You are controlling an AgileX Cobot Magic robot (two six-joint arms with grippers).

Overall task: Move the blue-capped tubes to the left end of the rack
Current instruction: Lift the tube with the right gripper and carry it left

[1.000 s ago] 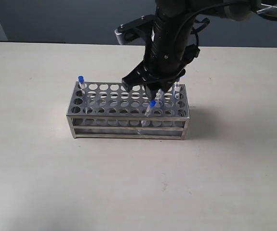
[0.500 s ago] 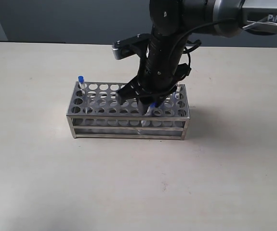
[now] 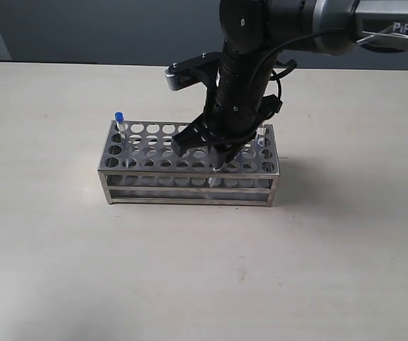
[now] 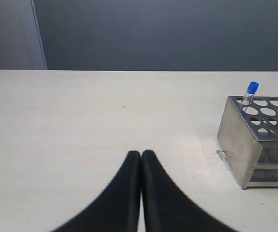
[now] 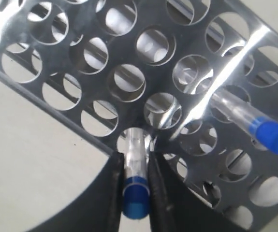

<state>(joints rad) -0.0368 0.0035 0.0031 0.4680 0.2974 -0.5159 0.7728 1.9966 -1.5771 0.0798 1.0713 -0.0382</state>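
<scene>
Fingers [image 5: 110,203] of the right gripper [image 3: 214,148] are now pinching a blue-capped tube [image 5: 135,191] just under its cap. A second ago they were hanging spread above it, and the arm has since been coming down onto the right half of the rack [image 3: 189,190]. The tube is still sitting in its hole in the front row, so I am judging the grasp made and the lift out not yet begun. A second blue-capped tube [image 5: 269,135] is leaning in a hole close by, and a third blue-capped tube [image 3: 119,117] is already standing at the rack's left end; a fourth is partly showing behind the arm. The left gripper [image 4: 141,159] is idling with its fingers pressed together on nothing, well apart from the rack. Everything is resting on a pale, bare table [image 3: 189,277] — behind it a dark grey wall [image 3: 83,28] is closing off the room.
</scene>
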